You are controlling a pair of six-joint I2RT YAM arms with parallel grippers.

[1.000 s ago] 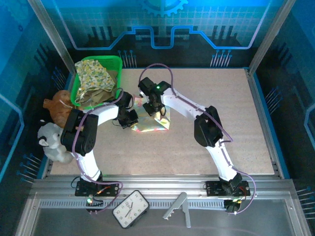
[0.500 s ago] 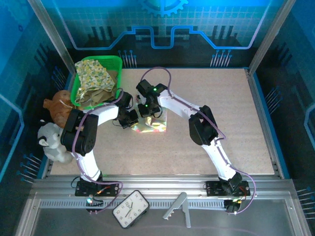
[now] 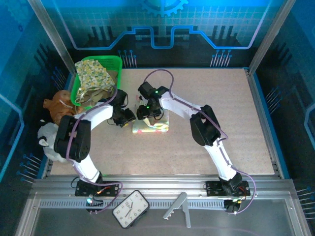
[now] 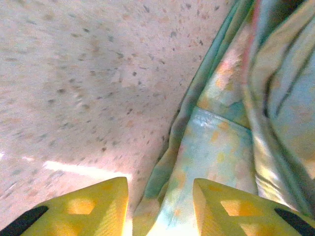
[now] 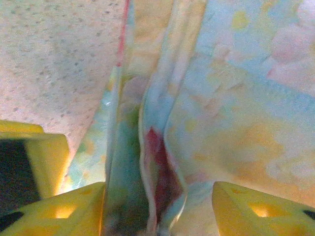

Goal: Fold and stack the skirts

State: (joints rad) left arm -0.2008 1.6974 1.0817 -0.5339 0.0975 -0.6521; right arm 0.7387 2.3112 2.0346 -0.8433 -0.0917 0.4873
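Two claws, both mine, hang low over one bundle of cloth. My left claw (image 4: pixel 158 199) stands with its yellow fingers apart, and the cloth's green-edged hem lies loose on the worktop (image 4: pixel 74 73) below the gap, not pinched. My right claw (image 5: pixel 160 196) is spread wider, its fingers either side of stacked folds whose creases run straight away from it. Neither claw holds anything. What lies under them is the patchwork skirt (image 3: pixel 153 127), left of the worktop's middle. It lies rumpled and only partly folded, about as deep as it is wide, with my left claw at its left end and my right claw over its far-left corner. It looks thin, limp and layered, in pale blue, yellow and pink patches with a dark red sliver showing inside one crease. Farther off, at the far-left corner, the green basket (image 3: pixel 114 61) holds the floral skirt (image 3: pixel 93 73), heaped over an olive skirt (image 3: pixel 96 96). I judge this fold set down, and my left arm is the nearer one for fetching the next skirt.
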